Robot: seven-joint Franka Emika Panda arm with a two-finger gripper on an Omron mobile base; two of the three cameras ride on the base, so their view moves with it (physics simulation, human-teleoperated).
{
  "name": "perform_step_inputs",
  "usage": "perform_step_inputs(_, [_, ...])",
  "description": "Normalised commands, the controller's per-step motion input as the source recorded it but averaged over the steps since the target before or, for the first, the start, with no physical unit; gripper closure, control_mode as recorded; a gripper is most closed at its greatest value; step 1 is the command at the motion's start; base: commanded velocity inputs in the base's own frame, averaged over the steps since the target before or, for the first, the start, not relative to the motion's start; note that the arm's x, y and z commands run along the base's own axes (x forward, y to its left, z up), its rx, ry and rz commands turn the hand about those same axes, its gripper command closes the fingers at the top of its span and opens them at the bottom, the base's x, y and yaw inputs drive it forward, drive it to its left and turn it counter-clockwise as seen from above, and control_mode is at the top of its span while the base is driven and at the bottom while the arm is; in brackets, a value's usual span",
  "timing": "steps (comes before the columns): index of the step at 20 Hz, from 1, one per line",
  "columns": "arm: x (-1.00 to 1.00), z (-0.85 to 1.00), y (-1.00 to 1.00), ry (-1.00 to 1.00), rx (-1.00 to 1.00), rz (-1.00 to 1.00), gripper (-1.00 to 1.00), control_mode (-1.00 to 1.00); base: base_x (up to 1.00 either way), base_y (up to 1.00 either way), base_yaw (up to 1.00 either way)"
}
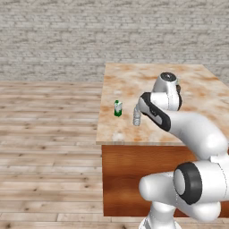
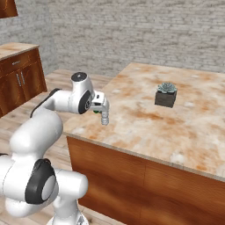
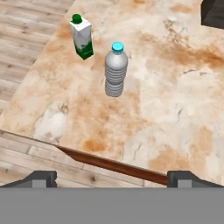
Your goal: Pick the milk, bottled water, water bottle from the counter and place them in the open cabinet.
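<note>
The bottled water, clear with a blue cap, stands upright on the marble counter near its front left corner. The green-and-white milk stands just beyond it to the left. My gripper hovers open over the counter's front edge, short of the bottle, with nothing between its fingertips. From the right base, the gripper hangs short of the bottled water. The left base view has the milk and the bottled water beside my forearm. The water bottle is out of view.
A small plant in a dark square pot sits mid-counter, to the right. Low wooden cupboards stand at the far left across open plank floor. A reddish-brown wooden corner shows at the top left; I cannot tell whether it is the open cabinet.
</note>
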Motion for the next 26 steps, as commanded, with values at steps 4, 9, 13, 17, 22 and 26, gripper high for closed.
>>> perform_step_inputs(4, [0.17, -0.01, 0.00, 0.01, 0.05, 0.00, -1.00, -1.00, 0.00, 0.00, 0.00])
perform_step_inputs(9, [0.12, -0.06, 0.00, 0.00, 0.04, 0.00, -1.00, -1.00, 0.00, 0.00, 0.00])
perform_step_inputs(13, [0.13, -0.11, 0.00, 0.00, 0.01, 0.00, -1.00, -1.00, 0.00, 0.00, 0.00])
perform_step_inputs(17, [0.14, -0.21, 0.00, 0.00, 0.00, 0.00, -1.00, -1.00, 0.00, 0.00, 0.00])
perform_step_inputs(22, [0.14, -0.24, 0.00, 0.00, 0.00, 0.00, -1.00, -1.00, 0.00, 0.00, 0.00])
perform_step_inputs(26, [0.14, -0.24, 0.00, 0.00, 0.00, 0.00, -1.00, -1.00, 0.00, 0.00, 0.00])
